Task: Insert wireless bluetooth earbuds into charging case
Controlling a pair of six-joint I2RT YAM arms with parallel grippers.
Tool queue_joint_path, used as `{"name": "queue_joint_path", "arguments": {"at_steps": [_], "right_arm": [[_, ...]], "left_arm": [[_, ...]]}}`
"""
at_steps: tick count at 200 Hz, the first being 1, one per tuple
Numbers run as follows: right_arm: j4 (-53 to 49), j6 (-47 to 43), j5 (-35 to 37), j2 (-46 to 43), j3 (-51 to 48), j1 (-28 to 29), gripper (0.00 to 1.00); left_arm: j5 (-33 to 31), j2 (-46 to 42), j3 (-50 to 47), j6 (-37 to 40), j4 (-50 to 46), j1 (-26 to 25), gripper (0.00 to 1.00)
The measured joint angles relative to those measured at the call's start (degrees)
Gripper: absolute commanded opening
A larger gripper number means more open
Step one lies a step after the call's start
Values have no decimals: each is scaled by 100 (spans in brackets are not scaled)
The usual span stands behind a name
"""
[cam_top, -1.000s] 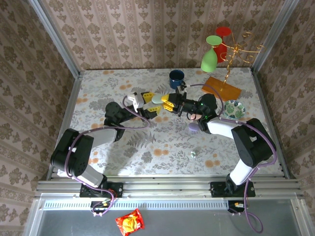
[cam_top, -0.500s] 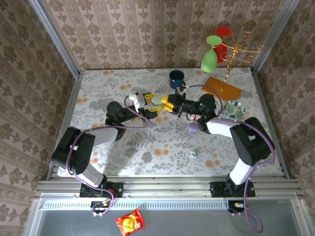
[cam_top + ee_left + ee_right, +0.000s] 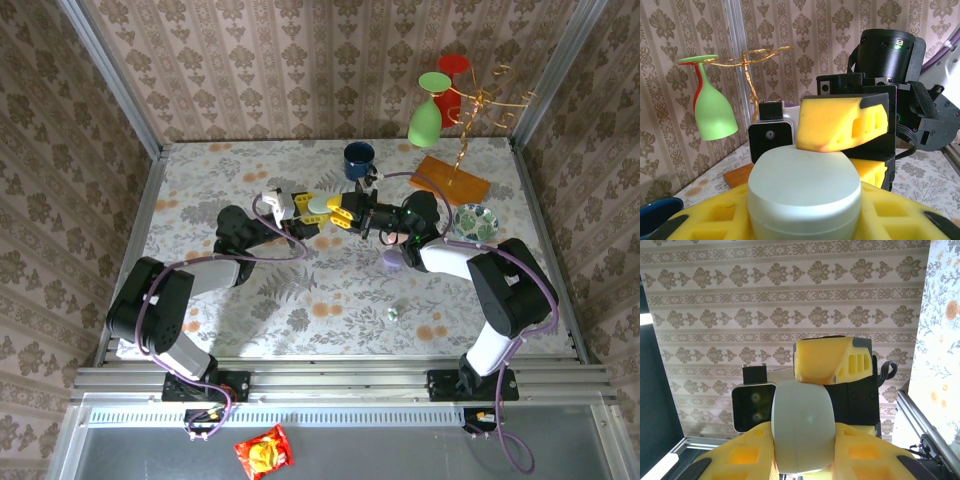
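Note:
A pale greenish-white charging case, lid down, hangs over the middle of the table between both grippers. My left gripper is shut on it from the left. In the left wrist view the case sits tight between my yellow pads. My right gripper is shut on the same case from the right. In the right wrist view the case stands on edge between that gripper's yellow pads. One tiny whitish earbud lies on the cloth near the front right.
A purple egg-shaped pebble lies under the right forearm. A blue mug stands behind the grippers. At the back right are a gold rack on an orange base with a green glass, and a patterned dish.
My left gripper has closed its jaws on the case. The right gripper has kept its hold and place.

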Motion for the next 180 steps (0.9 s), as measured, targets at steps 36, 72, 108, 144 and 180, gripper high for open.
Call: {"name": "queue_joint_path", "arguments": {"at_steps": [36,72,108,144,180], "right_arm": [[0,2,0,0,2,0,32],[-369,-376,9,-90,59,-2,62],[-2494,-2369,142,-992,90,-92,74],[-4741,-5042,710,-2063,310,-109,75],[-6140,-7608,1375,-2771,409,271,77]], "left_arm": [[2,0,4,-2,2,0,34],[133,0,9,-120,-13,-39,34],[448,-2,9,-492,-15,2,34],[815,-136,-42,-951,-20,11,33],[1117,-356,-103,-1388,-13,0,33]]}}
